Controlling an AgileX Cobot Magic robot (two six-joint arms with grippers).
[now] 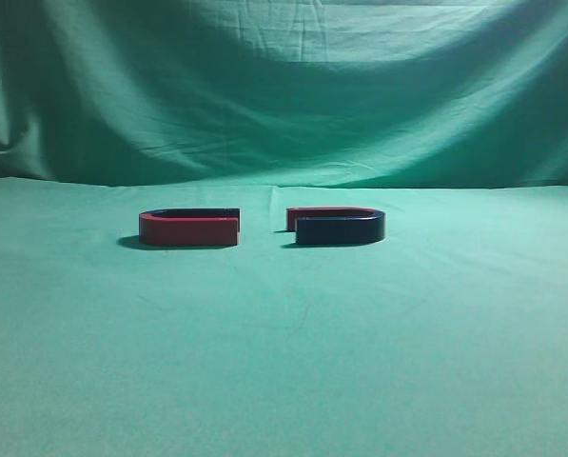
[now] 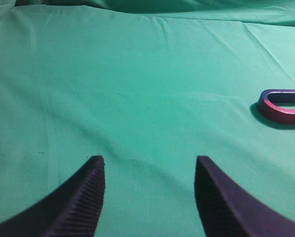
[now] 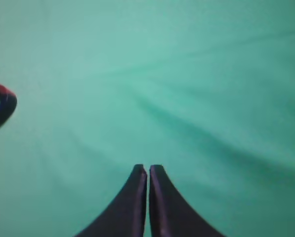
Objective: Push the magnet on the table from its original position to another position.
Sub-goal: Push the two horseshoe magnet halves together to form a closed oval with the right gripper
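Observation:
Two red and dark-blue horseshoe magnets lie on the green cloth with their open ends facing each other across a gap. The left magnet [image 1: 189,228] shows its red side, the right magnet [image 1: 338,226] its dark side. The left magnet also shows at the right edge of the left wrist view [image 2: 281,105]. The right magnet shows at the left edge of the right wrist view [image 3: 0,107]. My left gripper [image 2: 149,165] is open and empty over bare cloth. My right gripper [image 3: 148,170] is shut and empty, far from its magnet. Neither gripper shows in the exterior view.
A green cloth [image 1: 284,343] covers the table and a green backdrop [image 1: 284,86] hangs behind it. Folds run across the cloth in both wrist views.

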